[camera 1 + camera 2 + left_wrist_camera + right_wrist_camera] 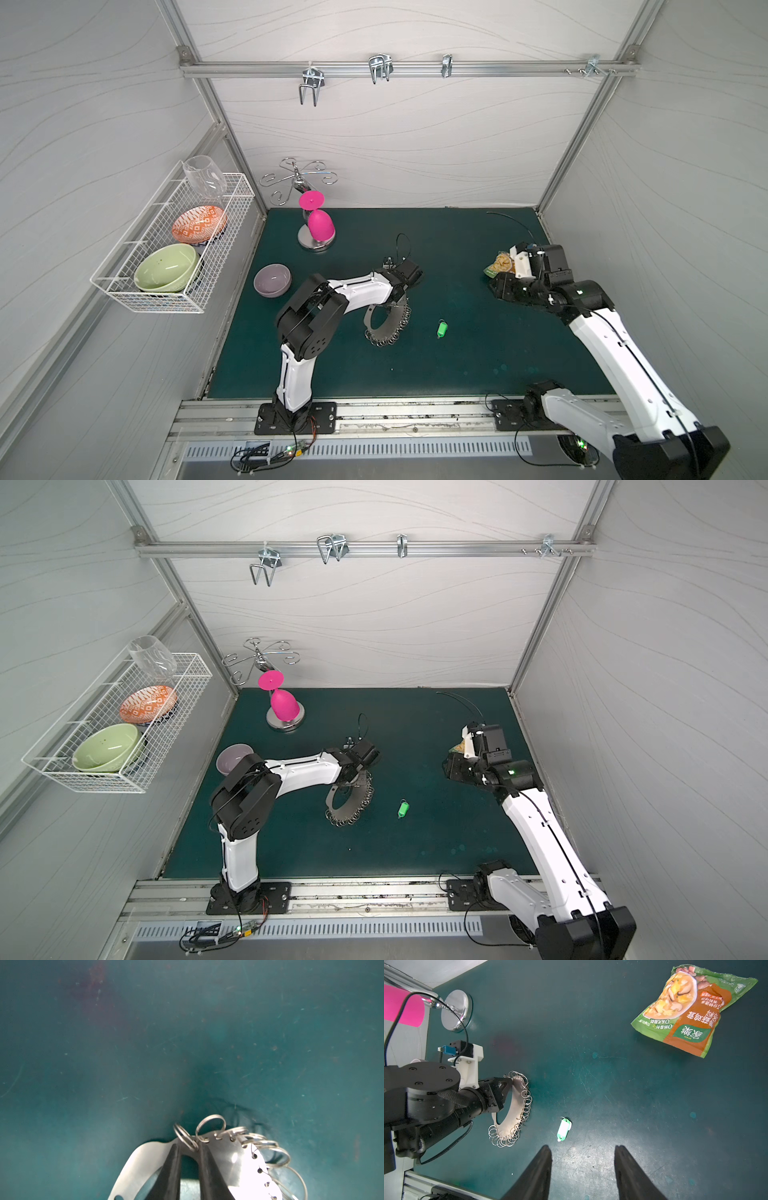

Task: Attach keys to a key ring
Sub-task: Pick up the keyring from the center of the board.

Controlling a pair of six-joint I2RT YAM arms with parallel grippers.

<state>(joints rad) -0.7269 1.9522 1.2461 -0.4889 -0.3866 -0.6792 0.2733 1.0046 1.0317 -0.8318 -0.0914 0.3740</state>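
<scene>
On the desk, near its middle: we find the key ring lying on the desk. The green key lies beside it on the right arm's side, near but not touching, with its little loop at the far end.
Left jaws: they stand narrow over one end of the key ring, with a wire ring in the slit between them. We cannot tell whether they clench the plate, that ring, or nothing.
Why held so: we judge that the left arm takes the plate by its end to steady it and turn the ringed rim towards the key. From the right wrist view that end seems tipped up off the desk, though we are not sure.
Right jaws: they are released, wide apart with nothing between them, and hover over bare desk just short of the green key.
Why placed so: we read this as a waiting post for the right arm, lined up to fetch the key once the plate is steady.
Snack packet: it lies well apart from both things and, in our judgement, plays no part.
Hidden: in both top views the left arm covers the left jaws and the gripped end of the plate, and the right arm covers most of the snack packet.
Cut off: the left wrist view shows only the plate's end, and the key is outside it.
Hard to make out: we cannot tell which wire ring is meant, or whether any is sprung apart for the loop.
</scene>
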